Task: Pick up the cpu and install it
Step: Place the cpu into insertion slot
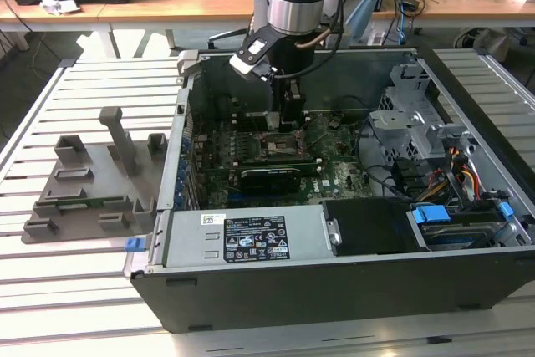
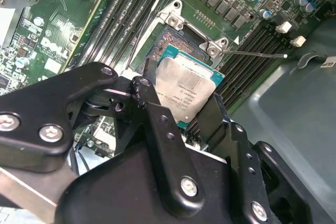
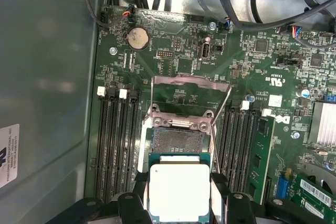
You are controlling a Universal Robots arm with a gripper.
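The cpu (image 2: 190,88) is a flat square chip with a silvery top plate and a thin green rim. My gripper (image 2: 185,100) is shut on it, one black finger (image 2: 151,103) on each of two opposite edges. In the first wrist view the cpu (image 3: 179,188) hangs just short of the dark socket (image 3: 176,139), partly over its near edge. The socket's metal bracket (image 3: 191,88) is flipped up and open. In the exterior view my gripper (image 1: 288,116) is down inside the computer case (image 1: 334,286), just above the socket (image 1: 280,148) on the motherboard.
Memory slots (image 3: 113,145) flank the socket on both sides, and a green memory strip (image 3: 260,153) sits in one. A thin lever wire (image 2: 257,53) sticks out beside the socket. The drive cage (image 1: 401,119) and cables (image 1: 456,177) fill the case's right. A grey fixture (image 1: 92,181) lies outside on the slatted table.
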